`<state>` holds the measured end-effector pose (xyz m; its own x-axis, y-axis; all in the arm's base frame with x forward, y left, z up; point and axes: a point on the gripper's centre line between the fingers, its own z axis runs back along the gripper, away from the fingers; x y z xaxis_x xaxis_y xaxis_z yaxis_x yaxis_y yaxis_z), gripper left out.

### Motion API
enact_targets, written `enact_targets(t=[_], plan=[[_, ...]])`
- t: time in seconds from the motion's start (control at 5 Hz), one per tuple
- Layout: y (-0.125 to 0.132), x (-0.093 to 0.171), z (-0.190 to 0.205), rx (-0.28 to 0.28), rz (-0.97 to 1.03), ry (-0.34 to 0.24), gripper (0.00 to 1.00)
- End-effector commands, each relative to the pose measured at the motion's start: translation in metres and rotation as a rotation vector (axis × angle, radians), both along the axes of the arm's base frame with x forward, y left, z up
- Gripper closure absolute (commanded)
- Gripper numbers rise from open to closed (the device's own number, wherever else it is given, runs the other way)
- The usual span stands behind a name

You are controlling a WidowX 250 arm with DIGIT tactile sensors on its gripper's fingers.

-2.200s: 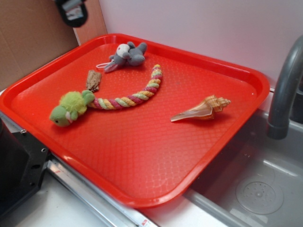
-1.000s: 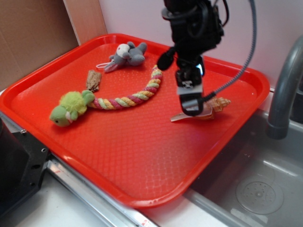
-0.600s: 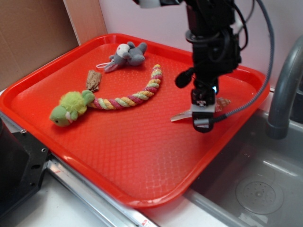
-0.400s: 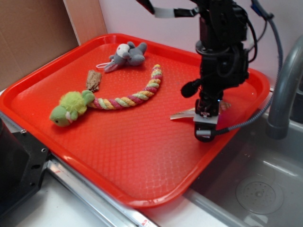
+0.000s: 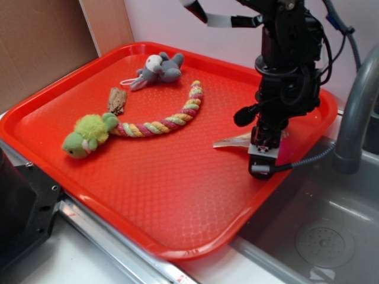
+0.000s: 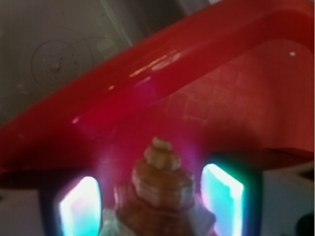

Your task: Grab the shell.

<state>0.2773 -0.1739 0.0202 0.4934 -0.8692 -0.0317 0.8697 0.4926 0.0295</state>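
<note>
The shell (image 5: 233,141) lies on the right side of the red tray (image 5: 166,183). From outside only its pale pointed tail shows, because the black arm covers the knobby end. My gripper (image 5: 264,164) points down over that end, close to the tray's right rim. In the wrist view the tan-orange spiral end of the shell (image 6: 158,183) sits between my two fingers (image 6: 78,209), with a gap on each side. The gripper (image 6: 151,206) is open and holds nothing.
A grey plush mouse (image 5: 159,67), a brown bark-like chunk (image 5: 117,100) and a braided rope toy (image 5: 172,119) with a green plush head (image 5: 89,134) lie on the tray's left and back. A sink (image 5: 323,231) and grey faucet (image 5: 355,118) are right of the tray rim (image 6: 167,73).
The arm came in from the back, crossed to the right over the tray and lowered onto the shell's knobby end. The shell has stayed where it was.
</note>
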Motion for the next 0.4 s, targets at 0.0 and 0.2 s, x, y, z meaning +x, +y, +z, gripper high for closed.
enact_targets(t=[0.0, 0.2], plan=[[0.019, -0.008, 0.063, 0.031, 0.165, -0.042, 1.0], [0.048, -0.017, 0.103, 0.019, 0.377, 0.023, 1.0]])
